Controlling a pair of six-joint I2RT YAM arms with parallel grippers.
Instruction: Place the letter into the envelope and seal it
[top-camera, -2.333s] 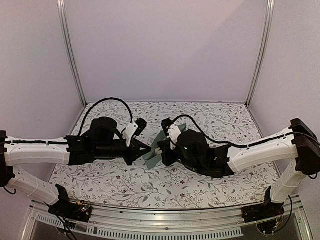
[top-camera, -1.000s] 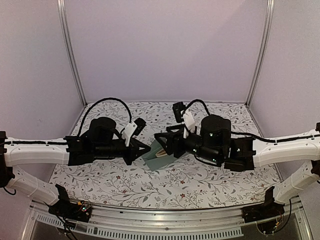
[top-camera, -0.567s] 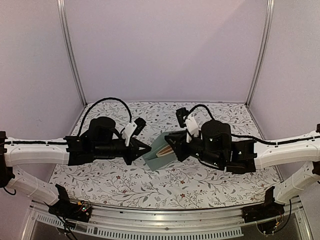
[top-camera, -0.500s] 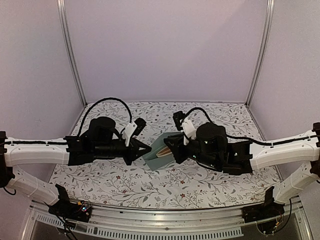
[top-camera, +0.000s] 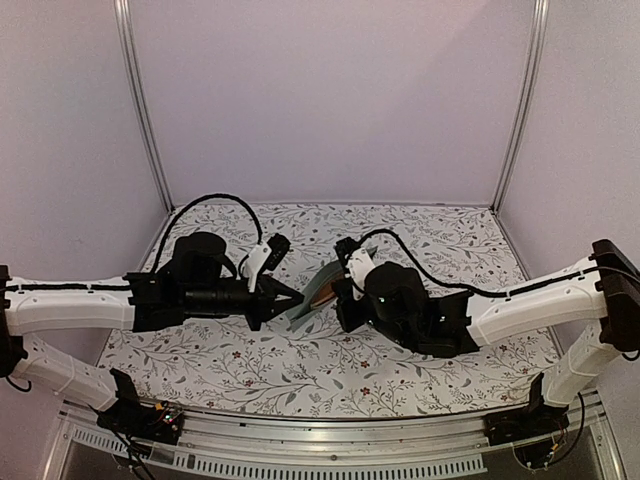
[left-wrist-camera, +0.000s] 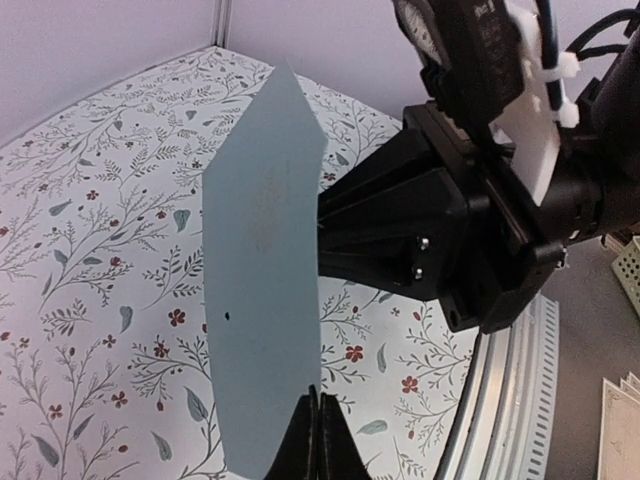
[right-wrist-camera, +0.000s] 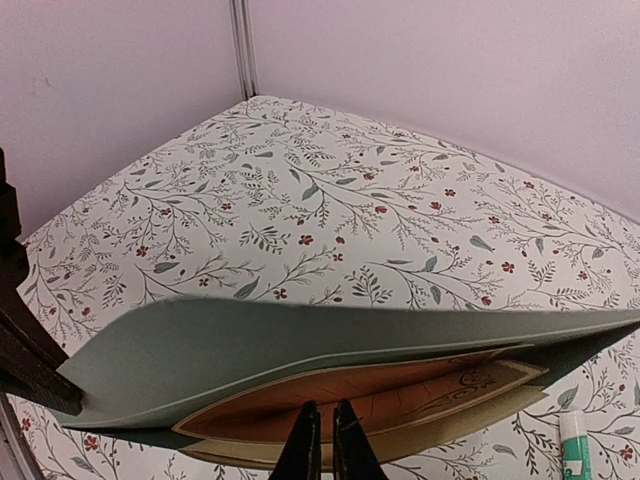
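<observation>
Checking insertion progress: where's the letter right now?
Right wrist view, lower centre: the letter sits partway inside the open mouth of the teal envelope, its near edge pushed by the right claw.

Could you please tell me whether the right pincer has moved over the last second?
Yes: the right pincer has shifted left and nearer, away from the right rear post.

Likely a robotics lab booth: plain lilac walls (top-camera: 330, 90), aluminium posts (top-camera: 140, 100), floral table (top-camera: 330, 375), 2 bolted arms (top-camera: 70, 305).

White arm links (top-camera: 60, 305) join black wrist housings (top-camera: 200, 282), with looping black cables (top-camera: 212, 198).
</observation>
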